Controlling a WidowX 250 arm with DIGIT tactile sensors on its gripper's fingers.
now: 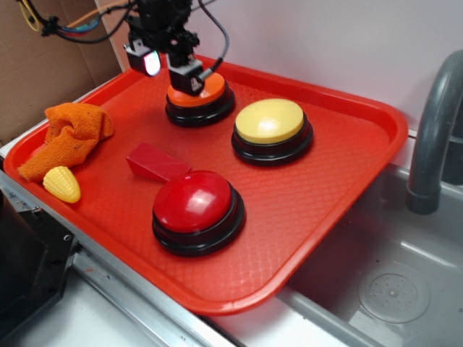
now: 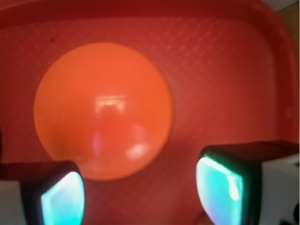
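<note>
The gripper (image 1: pixel 171 72) is positioned at the upper left of the exterior frame, beside the orange button (image 1: pixel 210 91). In the wrist view the gripper (image 2: pixel 140 194) has its jaws spread wide, and the two fingers (image 2: pixel 63 199) sit in the lower corners of the frame with nothing held between them. The orange button (image 2: pixel 103 110) fills the centre left of that view, above the fingers. One fingertip appears to rest on the dome in the exterior view, but contact cannot be confirmed. The button stands near the back edge of the red tray (image 1: pixel 325 195). A yellow button (image 1: pixel 270 120) sits to its right. A red button (image 1: pixel 194 201) occupies the frame centre, with a red wedge block (image 1: pixel 155 163) just beside it. An orange cloth (image 1: pixel 69 134) and a toy corn (image 1: pixel 62 183) lie at the left edge. A sink (image 1: pixel 405 275) and faucet (image 1: pixel 434 137) are at the right.
</note>
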